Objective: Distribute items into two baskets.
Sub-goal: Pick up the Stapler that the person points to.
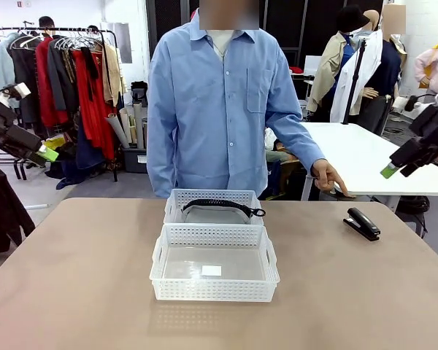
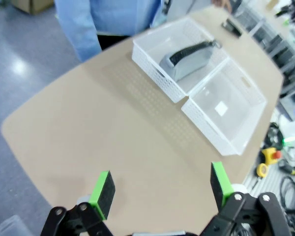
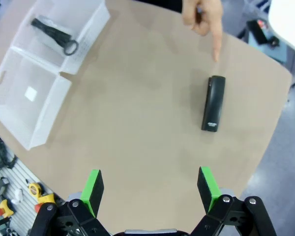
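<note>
Closest to me, both arms hung above the bench (image 1: pixel 73 284) with nothing in them. The left jaws stood wide apart over bare tabletop, and the right jaws, just as wide, looked down on the stapler (image 3: pixel 214 103).

On the bench the two baskets sat end to end, touching. The near basket (image 1: pixel 214 291) was the wider one and held only a small white label (image 1: pixel 212 270). Behind it, the far basket (image 1: pixel 177 199) held the black band (image 1: pixel 219 205), which arched across it with its silvery end to the robot's right.

The stapler lay flat toward the far right of the bench, well apart from both baskets. The person's hand (image 1: pixel 328 175) reached down behind it, one finger pointing at its far end without touching.

By my reckoning the stapler was the job in hand, it fell to the right arm, and the empty near basket seemed its likely home. To do it well:

- Turn the wrist so the pads close across the narrow body, not along its length.
- Come straight down at mid-body, so the stapler lifts level and does not swing.
- Wait until the pointing finger is away.
- Carry it above the perforated rim and let go low inside, so the light basket does not shift.
</note>
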You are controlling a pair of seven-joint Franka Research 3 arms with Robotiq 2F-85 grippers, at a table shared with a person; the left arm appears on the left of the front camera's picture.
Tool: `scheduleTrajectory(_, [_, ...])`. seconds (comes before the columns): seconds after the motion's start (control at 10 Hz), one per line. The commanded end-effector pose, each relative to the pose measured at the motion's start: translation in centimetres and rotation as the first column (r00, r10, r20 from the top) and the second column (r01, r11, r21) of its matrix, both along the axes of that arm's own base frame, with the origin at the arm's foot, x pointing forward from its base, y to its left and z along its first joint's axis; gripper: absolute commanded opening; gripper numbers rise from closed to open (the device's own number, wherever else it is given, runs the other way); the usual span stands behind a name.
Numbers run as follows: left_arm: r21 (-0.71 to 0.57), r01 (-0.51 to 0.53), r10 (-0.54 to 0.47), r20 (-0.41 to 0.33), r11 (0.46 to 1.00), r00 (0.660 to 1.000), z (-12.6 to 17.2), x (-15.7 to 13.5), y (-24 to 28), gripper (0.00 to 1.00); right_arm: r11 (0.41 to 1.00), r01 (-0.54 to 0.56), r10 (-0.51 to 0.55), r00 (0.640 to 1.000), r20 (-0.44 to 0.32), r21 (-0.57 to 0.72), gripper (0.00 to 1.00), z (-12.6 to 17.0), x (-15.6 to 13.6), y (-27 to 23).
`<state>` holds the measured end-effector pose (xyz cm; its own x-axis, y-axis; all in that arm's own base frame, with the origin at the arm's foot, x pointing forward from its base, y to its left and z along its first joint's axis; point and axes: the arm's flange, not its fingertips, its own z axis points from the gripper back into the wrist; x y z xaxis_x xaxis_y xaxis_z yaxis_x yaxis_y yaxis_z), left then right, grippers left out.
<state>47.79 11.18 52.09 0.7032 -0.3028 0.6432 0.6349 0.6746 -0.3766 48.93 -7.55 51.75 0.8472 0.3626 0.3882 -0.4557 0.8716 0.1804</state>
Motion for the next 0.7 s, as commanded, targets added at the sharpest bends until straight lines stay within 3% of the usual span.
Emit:
scheduleTrajectory(0.0, [-0.063,-0.016,0.017,0.012,0.998,1.000,-0.1,0.7,1.0,1.00,0.993,0.056,-0.058,0.998,-0.016,-0.105,1.00,-0.4,2.4,0.3])
scheduleTrajectory(0.4, [-0.140,-0.052,0.060,0.050,0.989,0.997,0.7,1.5,1.6,1.00,0.979,0.089,-0.100,0.994,-0.050,-0.183,1.00,-4.5,5.8,0.4])
scheduleTrajectory(0.6, [-0.098,-0.067,0.069,0.014,0.993,0.998,0.1,1.1,1.6,1.00,0.974,0.076,-0.086,0.996,-0.037,-0.215,1.00,-6.7,7.5,0.5])
